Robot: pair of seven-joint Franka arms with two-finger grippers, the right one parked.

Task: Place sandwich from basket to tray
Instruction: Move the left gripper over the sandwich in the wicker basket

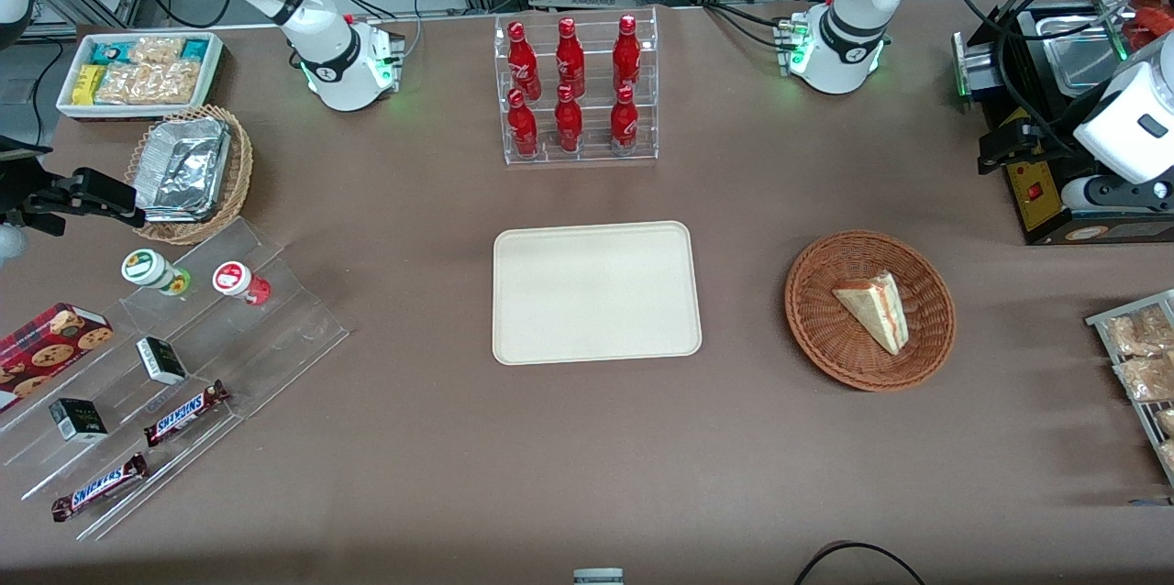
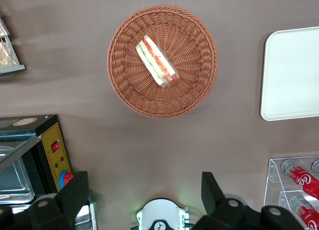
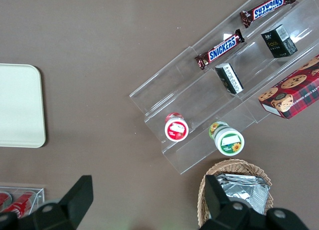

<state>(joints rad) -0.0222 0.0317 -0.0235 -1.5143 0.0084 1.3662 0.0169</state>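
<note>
While in basket [image 1: 869, 310], sandwich [image 1: 874, 310] diagonal; gripper [image 2: 144, 192] above.

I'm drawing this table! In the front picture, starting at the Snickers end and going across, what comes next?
Snickers bars → tray → basket holding the sandwich → the claw, open, hovering above the table, farther from the camera than the basket.

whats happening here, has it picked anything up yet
Not yet. The triangular white-bread sandwich lies in the round reddish-brown wicker basket, untouched. The flat cream rectangular tray, where it should go, sits beside the basket with nothing on it. The working left arm's pincer is open and holds nothing; it hangs high above the brown table, between the basket and that arm's base. The rack of red bottles stands farther from the front camera than the tray.
</note>
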